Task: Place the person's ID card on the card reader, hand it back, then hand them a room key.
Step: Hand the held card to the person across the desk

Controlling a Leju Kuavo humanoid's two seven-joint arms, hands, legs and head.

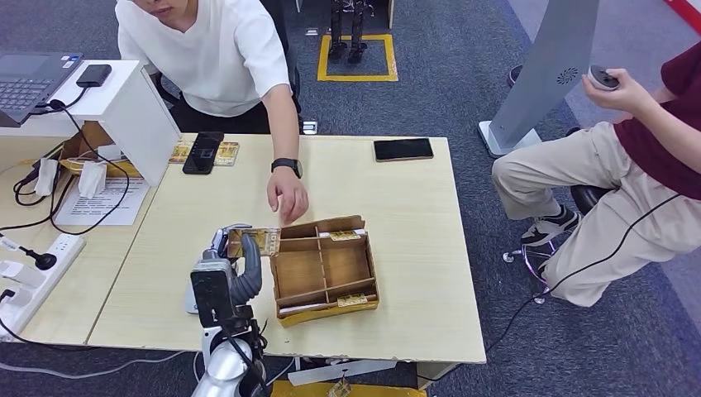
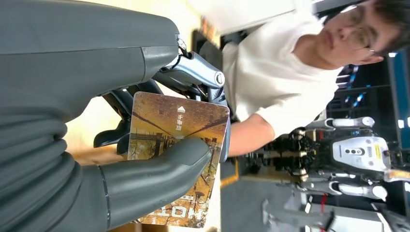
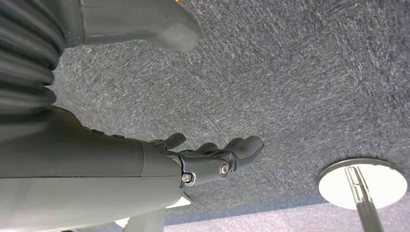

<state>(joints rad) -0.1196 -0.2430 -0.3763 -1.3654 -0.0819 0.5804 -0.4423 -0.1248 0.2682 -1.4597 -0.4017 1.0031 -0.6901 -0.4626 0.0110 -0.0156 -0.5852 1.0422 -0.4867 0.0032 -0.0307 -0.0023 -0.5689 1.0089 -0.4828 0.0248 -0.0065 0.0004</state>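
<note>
The left robot hand (image 1: 240,269) holds a room key card (image 1: 255,241) raised above the surface, about midway between its front and back edges and just beside the left wall of the wooden card tray (image 1: 285,273). In the left wrist view the card (image 2: 176,150) is pinched flat between the thick thumb (image 2: 159,166) on its printed face and the dark fingers (image 2: 193,72) behind it, so most of the card sticks out beyond the robot hand. I think it is held this way so that the person can take the free end easily. The person's hand (image 1: 287,198) hovers above the surface close to the tray's far left corner, near the card but not touching it (the handover seems not yet done). The right robot hand (image 3: 212,157) hangs over the carpet floor, fingers loosely curled and holding nothing.
</note>
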